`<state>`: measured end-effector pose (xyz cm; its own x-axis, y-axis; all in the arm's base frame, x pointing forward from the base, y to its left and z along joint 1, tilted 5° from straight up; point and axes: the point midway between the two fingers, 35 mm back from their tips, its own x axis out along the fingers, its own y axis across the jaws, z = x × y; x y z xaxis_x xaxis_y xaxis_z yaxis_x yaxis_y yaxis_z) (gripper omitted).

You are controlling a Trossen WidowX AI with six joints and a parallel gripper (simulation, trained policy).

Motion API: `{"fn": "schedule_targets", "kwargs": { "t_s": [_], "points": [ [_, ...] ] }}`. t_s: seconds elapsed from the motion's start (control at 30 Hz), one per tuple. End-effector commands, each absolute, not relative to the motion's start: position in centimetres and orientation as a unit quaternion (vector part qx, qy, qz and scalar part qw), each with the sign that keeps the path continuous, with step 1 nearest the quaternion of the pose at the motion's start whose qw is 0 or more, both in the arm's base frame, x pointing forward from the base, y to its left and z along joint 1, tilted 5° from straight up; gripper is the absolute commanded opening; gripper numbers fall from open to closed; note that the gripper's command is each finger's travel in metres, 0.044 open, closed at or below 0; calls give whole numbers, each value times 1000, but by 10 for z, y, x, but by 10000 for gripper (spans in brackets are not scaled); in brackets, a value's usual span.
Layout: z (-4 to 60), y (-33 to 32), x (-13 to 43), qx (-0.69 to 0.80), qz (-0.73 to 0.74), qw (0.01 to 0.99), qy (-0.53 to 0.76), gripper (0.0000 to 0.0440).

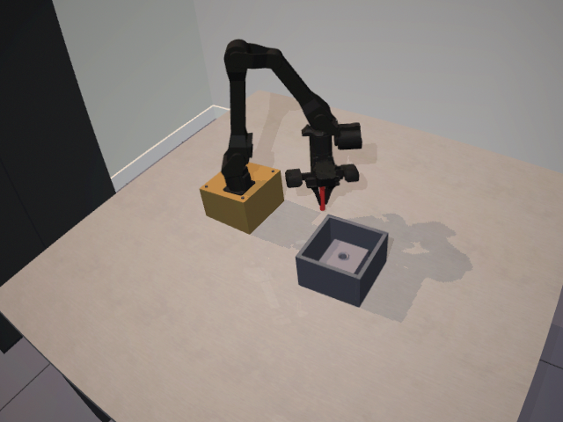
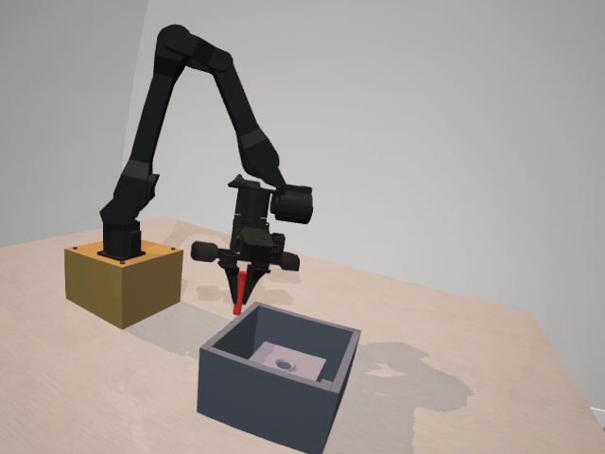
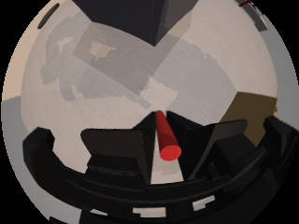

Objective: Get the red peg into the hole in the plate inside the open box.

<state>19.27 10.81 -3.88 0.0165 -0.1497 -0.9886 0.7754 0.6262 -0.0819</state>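
Top view and exterior view agree: the hand point(image 1: 323, 203) point(image 2: 239, 300) point(image 3: 160, 114) is clamped on the red peg point(image 1: 322, 200) point(image 2: 239, 293) point(image 3: 166, 137), which stands roughly upright just outside the open grey box point(image 1: 329, 283) point(image 2: 264, 405) point(image 3: 135, 19), beside its rim on the side of the yellow base block point(image 1: 224, 211) point(image 2: 93, 281) point(image 3: 248, 112). Whether the peg's foot touches the desk point(image 1: 181, 317) point(image 2: 63, 371) point(image 3: 56, 112) I cannot tell. To do this grasp well, let the fingers settle, then lift straight up until the foot clears the box's wall, keeping the peg plumb for the hole in the pale plate point(image 1: 331, 256) point(image 2: 306, 363) inside the box. Pale wood-toned desk, shadows falling around the box; plain grey walls beyond it.
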Motion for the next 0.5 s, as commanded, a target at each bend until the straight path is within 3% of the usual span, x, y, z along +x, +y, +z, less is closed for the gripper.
{"fn": "schedule_targets", "kwargs": {
  "t_s": [0.0,0.47],
  "points": [
    [-24,107,206,253,-336,685,595,0],
    [23,94,246,226,-318,730,561,0]
  ]
}}
